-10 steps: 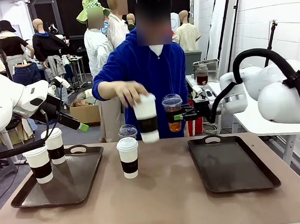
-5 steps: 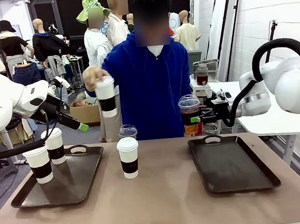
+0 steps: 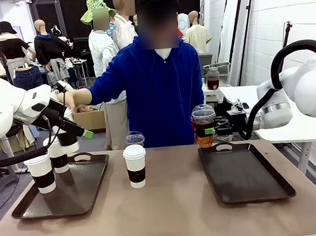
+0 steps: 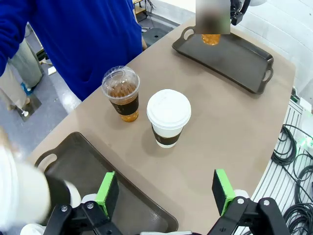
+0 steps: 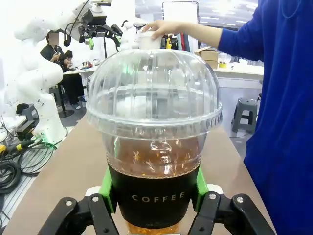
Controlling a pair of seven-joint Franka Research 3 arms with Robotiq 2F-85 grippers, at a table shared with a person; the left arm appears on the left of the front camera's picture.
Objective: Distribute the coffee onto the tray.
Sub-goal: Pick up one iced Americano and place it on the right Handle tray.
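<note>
Front view: the left pincer (image 3: 81, 131) hangs spread near the left tray (image 3: 97, 177), with two white cups (image 3: 42, 173) below it and a third white cup (image 3: 68, 140) in the person's hand (image 3: 67, 99) beside it. The right pincer (image 3: 207, 130) pinches one clear cup (image 3: 204, 122) over the right tray (image 3: 246, 190). Left wrist view: beyond the spread left pincer (image 4: 165, 191) stand one white cup (image 4: 168, 117) and one clear cup (image 4: 121, 93). Right wrist view: the clear cup (image 5: 154, 147) sits squeezed between the right pincer's green pads (image 5: 108, 188).

Centre of frame: clear dome-lidded cup (image 5: 154, 147), brown drink below the dome, black sleeve printed COFFEE. It stands upright, clamped by my right gripper (image 5: 154, 193), which rises from the bottom edge with one of my green pads (image 5: 108, 188) on each side of the sleeve.

Top centre: person's hand (image 5: 159, 27) on the lid of a white paper cup (image 5: 148, 41).

Right side: blue sleeve (image 5: 279, 98).

Upper left: my left gripper (image 5: 103, 30).

Lower left: tan table (image 5: 63, 186), with cables (image 5: 14, 161) beyond its edge.
</note>
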